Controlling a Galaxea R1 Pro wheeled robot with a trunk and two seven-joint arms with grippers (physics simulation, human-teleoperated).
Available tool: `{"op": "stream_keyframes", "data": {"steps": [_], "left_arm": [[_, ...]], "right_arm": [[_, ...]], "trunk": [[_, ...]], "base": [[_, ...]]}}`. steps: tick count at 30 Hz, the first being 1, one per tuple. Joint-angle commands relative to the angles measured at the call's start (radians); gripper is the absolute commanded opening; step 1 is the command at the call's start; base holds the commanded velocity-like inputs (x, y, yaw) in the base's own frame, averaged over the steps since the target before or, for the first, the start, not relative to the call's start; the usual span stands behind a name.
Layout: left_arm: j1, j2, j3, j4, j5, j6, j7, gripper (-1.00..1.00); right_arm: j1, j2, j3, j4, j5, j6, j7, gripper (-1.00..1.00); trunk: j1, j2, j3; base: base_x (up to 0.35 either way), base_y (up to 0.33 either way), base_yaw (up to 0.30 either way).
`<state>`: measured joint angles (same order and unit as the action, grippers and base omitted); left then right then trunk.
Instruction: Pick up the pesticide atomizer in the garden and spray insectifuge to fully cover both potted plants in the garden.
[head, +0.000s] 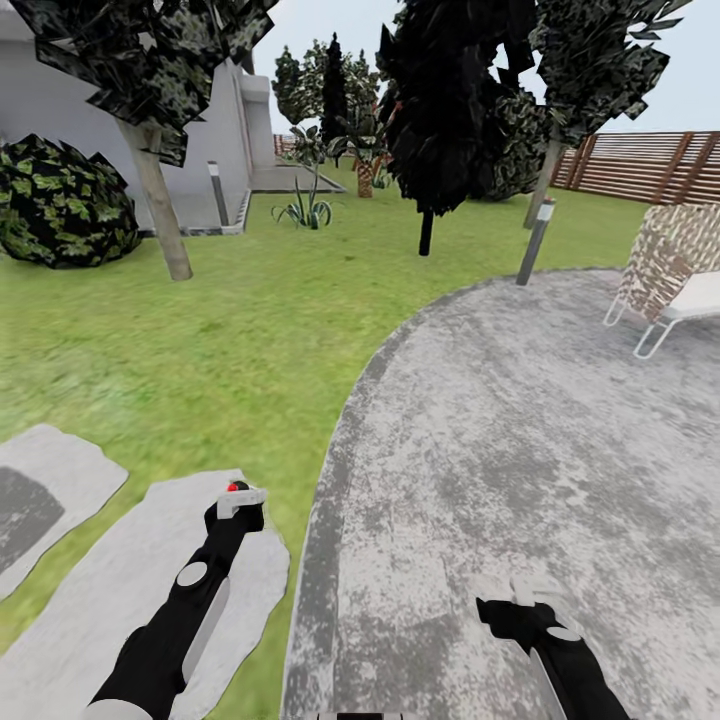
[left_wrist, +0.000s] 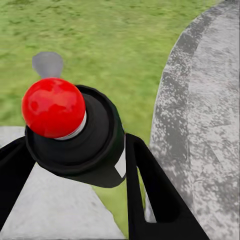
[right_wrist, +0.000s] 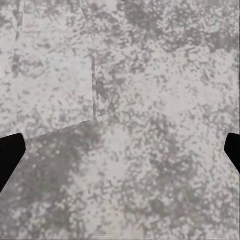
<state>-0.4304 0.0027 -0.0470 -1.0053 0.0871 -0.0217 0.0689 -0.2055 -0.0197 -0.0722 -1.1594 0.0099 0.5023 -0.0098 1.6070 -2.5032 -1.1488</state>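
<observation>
The pesticide atomizer (head: 236, 492) is a slim black bottle with a red dot on top, and my left gripper (head: 238, 508) is shut on it, low over a grey stepping stone (head: 120, 590). In the left wrist view the atomizer (left_wrist: 75, 135) sits between the two black fingers (left_wrist: 150, 190), its white label patch at one side. My right gripper (head: 530, 592) hangs open over the round mottled paved patch (head: 520, 430); in the right wrist view its fingertips (right_wrist: 10, 155) stand far apart with only paving between them. The potted plants are out of view.
Lawn (head: 230, 330) spreads ahead. Two grey lamp posts (head: 219, 192) (head: 535, 242), a tree trunk (head: 165, 215), a dark tree (head: 427, 200) and a spiky agave (head: 310, 210) stand on it. A white chair (head: 668, 270) sits at the right, with the slatted fence (head: 640, 165) behind.
</observation>
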Motion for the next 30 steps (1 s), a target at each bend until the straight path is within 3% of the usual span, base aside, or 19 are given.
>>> {"op": "stream_keyframes", "data": {"steps": [1, 21, 30], "left_arm": [[-0.001, 0.000, -0.004, 0.000, 0.008, -0.002, 0.008, -1.00], [-0.001, 0.000, -0.004, 0.000, 0.010, -0.001, 0.008, -1.00], [-0.001, 0.000, -0.004, 0.001, 0.010, -0.001, 0.008, -1.00]], "right_arm": [[0.000, 0.000, 0.000, -0.002, 0.001, 0.005, -0.001, 1.00], [0.000, 0.000, 0.000, 0.000, 0.004, 0.005, -0.002, 1.00], [0.000, 0.000, 0.000, 0.000, 0.004, 0.005, -0.002, 1.00]], "trunk": [[0.000, 0.000, -0.001], [0.000, 0.000, -0.001], [0.000, 0.000, -0.001]], "base": [[0.000, 0.000, 0.259], [0.006, 0.002, 0.259], [0.159, 0.174, 0.259]]}}
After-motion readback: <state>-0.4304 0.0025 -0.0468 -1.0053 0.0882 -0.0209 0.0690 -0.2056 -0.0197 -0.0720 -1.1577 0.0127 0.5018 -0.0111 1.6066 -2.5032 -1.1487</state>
